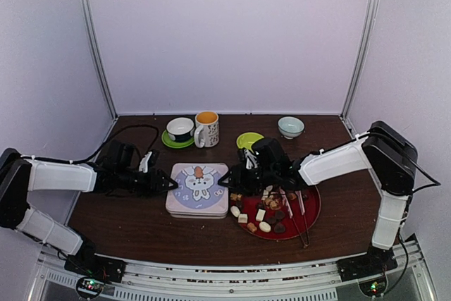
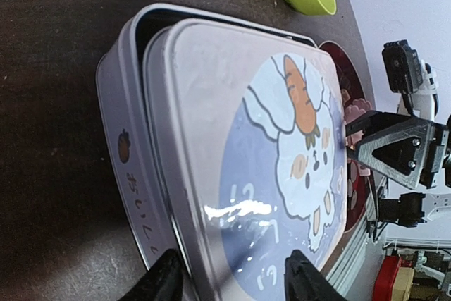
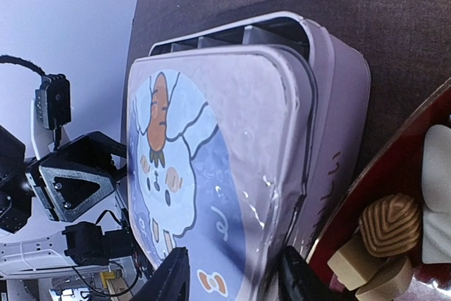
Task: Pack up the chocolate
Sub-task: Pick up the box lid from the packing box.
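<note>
Now I have the left gripper [image 1: 171, 183] and right gripper [image 1: 224, 182] clamped on opposite edges of the tin lid [image 1: 199, 182] between them, with the chocolates [image 1: 262, 216] on the red plate [image 1: 311, 208] just beside the right one.

Overhead; opposed wrist close-ups of tin [image 2: 232, 139]

Lid [image 1: 199, 182] over tin [image 2: 123, 103], left claw [image 2: 236, 276], right claw [image 3: 232, 273] alongside

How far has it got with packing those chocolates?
Nothing looks packed yet: the chocolates lie on the red plate. In hand: the left gripper and right gripper flank the tin lid, which sits askew, dividers showing. Left: remove the lid, fill the tin.
</note>
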You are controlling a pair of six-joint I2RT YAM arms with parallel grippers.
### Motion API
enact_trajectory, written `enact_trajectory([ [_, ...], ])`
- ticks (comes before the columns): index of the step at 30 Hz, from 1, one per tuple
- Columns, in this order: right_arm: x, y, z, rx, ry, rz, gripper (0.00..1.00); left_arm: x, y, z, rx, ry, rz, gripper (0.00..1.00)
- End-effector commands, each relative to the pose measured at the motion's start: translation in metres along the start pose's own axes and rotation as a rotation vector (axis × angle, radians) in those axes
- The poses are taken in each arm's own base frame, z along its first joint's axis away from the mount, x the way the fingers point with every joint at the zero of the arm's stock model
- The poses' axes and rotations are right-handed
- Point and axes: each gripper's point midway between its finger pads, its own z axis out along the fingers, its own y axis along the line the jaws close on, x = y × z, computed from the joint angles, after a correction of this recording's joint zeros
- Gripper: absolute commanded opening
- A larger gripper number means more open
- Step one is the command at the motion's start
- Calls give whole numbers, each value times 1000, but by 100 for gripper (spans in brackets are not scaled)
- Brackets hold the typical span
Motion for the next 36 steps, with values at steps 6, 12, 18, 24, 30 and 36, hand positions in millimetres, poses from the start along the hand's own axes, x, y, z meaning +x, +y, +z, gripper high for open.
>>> enact_trajectory([
  [6,-7,57,-24,-157,-34,-63,41,-16,-40,-12,132,-44,71,52],
  [12,-9,59,-26,-159,-43,-67,41,-16,-39,-11,129,-41,70,52],
  [18,-7,58,-24,-160,-30,-68,41,-18,-41,-15,124,-60,82,55],
  [24,-4,53,-20,-145,-19,-67,40,-16,-38,-17,114,-67,72,61],
  [30,-4,59,-19,-189,-16,-58,33,-14,-36,-15,116,-59,68,58],
  [36,-4,71,-25,-248,-16,-48,29,-19,-41,-18,126,-82,70,54],
])
